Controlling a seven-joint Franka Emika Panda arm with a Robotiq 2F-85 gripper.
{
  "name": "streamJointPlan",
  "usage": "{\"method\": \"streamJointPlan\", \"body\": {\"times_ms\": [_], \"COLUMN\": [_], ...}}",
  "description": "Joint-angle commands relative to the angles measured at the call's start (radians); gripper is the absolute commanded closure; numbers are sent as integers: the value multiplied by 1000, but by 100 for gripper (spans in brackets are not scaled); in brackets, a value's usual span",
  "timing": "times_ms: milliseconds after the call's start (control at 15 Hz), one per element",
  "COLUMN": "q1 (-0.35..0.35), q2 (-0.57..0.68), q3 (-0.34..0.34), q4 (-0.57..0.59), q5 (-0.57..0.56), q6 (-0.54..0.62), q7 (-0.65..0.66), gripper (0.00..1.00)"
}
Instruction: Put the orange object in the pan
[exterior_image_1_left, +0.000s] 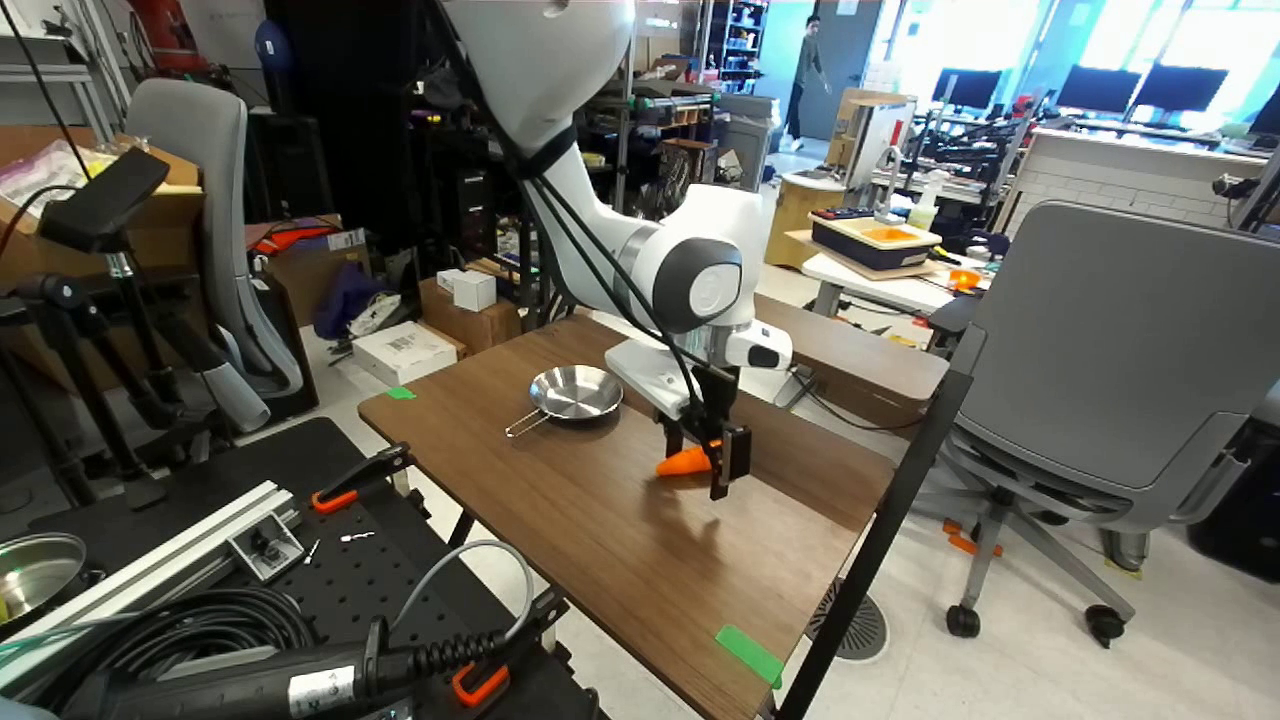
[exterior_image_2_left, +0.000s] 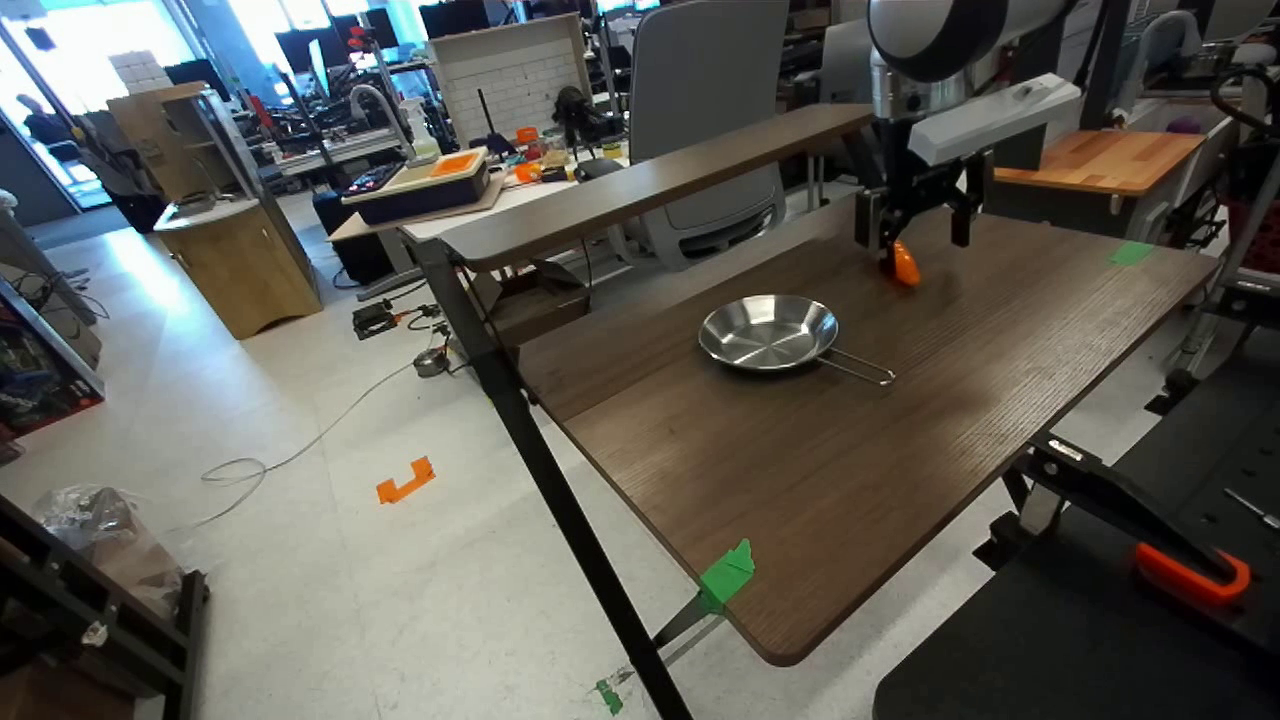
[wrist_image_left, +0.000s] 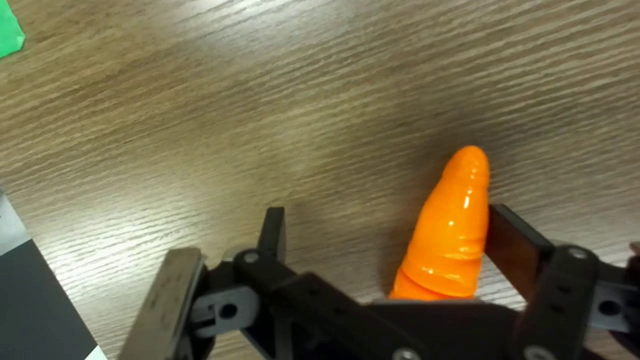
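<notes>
Black, flat-sided metal fingers (wrist_image_left: 272, 235) of the two-fingered gripper (wrist_image_left: 387, 232) stand nearest the camera in the wrist view, the jaws spread wide and pinching nothing. Between them lies the glossy orange, tapered, carrot-shaped piece (wrist_image_left: 450, 230), far nearer one finger; whether it touches that finger I cannot tell, while a broad gap separates it from the opposite one. It appears to rest on the brown wood-grain tabletop (exterior_image_2_left: 850, 480). I judge the step in hand to be lining up the grasp: a small shift toward the nearer finger would centre the piece, then closing, since an off-centre squeeze may drag or turn it. Well apart from the jaws, in both exterior views, the shallow, round, silver metal pan (exterior_image_1_left: 577, 392) sits upright, tabletop stretching between, so the carry seems roomy, with its rim to clear. Beyond the jaws, a raised brown wooden shelf (exterior_image_1_left: 860, 350) follows one long edge; the lift should probably steer away from it.
</notes>
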Motion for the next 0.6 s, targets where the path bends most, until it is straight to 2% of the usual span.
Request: {"method": "streamJointPlan", "body": {"times_ms": [0, 200, 267, 400, 533], "q1": [-26, -29, -29, -30, -31], "q2": [1, 7, 10, 12, 10], "q3": [14, 18, 18, 20, 21], "q4": [2, 15, 18, 23, 20], "q5": [20, 21, 20, 22, 22], "q6": [35, 31, 30, 26, 29], "q7": [-82, -93, -95, -101, -104], "gripper": [0, 1, 26, 29, 45]}}
